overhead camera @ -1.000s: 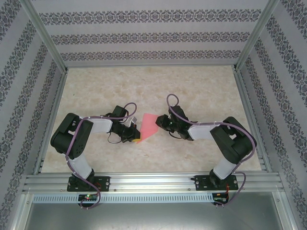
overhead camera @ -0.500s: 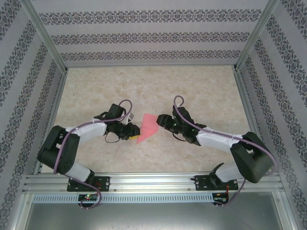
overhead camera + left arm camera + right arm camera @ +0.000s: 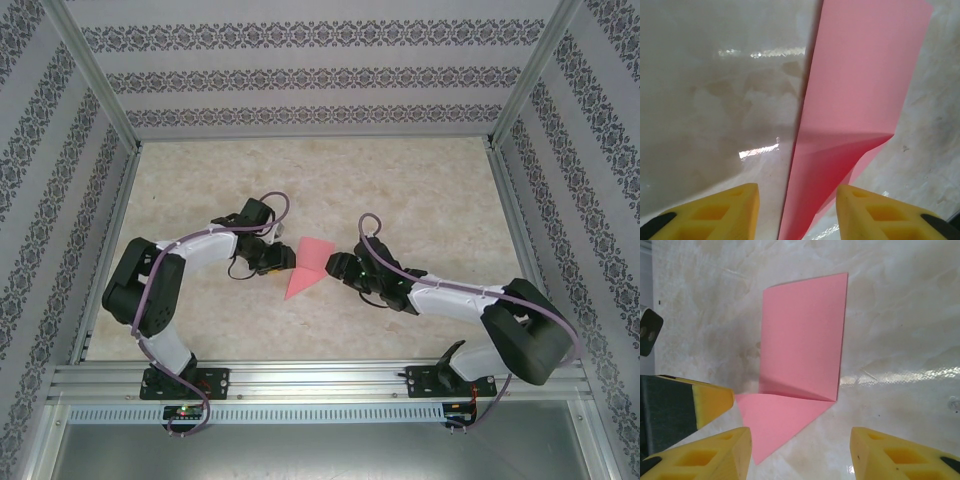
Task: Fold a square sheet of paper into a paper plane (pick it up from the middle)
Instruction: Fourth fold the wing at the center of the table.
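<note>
Paper (image 3: 307, 270) between left tool (image 3: 285, 259), right tool (image 3: 337, 268); ungripped.

Marbled table (image 3: 420, 180), patterned walls (image 3: 320, 78)

The pink paper (image 3: 308, 267) lies flat at mid-bench (image 3: 420, 190), folded to a rectangle whose near end tapers into a creased triangular point.

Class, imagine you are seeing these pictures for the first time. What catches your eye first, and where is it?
The bright pink paper stands out against the pale marbled table. It lies mid-table, partly folded, tapering to a point at its near end. The left gripper and right gripper flank it closely, one on each side, their yellow fingers spread open.
</note>
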Robot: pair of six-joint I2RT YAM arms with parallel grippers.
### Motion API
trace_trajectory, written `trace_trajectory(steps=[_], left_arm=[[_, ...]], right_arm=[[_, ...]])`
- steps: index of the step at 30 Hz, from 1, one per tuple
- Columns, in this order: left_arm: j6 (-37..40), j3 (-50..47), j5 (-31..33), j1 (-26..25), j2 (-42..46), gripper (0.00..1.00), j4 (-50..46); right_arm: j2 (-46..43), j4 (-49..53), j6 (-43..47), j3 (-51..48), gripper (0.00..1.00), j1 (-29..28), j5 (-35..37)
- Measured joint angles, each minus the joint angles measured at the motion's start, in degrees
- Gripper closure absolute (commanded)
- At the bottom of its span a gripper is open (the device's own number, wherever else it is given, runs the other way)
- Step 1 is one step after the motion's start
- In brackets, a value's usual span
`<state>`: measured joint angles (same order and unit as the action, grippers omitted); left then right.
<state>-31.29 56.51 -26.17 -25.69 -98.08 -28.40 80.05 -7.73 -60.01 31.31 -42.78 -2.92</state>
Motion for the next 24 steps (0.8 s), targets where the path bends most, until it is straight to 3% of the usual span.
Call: trace_trajectory(steps=[14,24], left_arm=[[3.96,2.05,-1.46,-1.25,-1.64,0.5,-0.9],[5.6,5.81,-0.2,-1.88,-7.69,0.66,-2.43]], right_arm=[[8.13,-1.31,-1.88,2.86,0.46,-1.86,0.07],[8.7,-2.56,-3.3,2.89,0.47,-1.84,-0.13]])
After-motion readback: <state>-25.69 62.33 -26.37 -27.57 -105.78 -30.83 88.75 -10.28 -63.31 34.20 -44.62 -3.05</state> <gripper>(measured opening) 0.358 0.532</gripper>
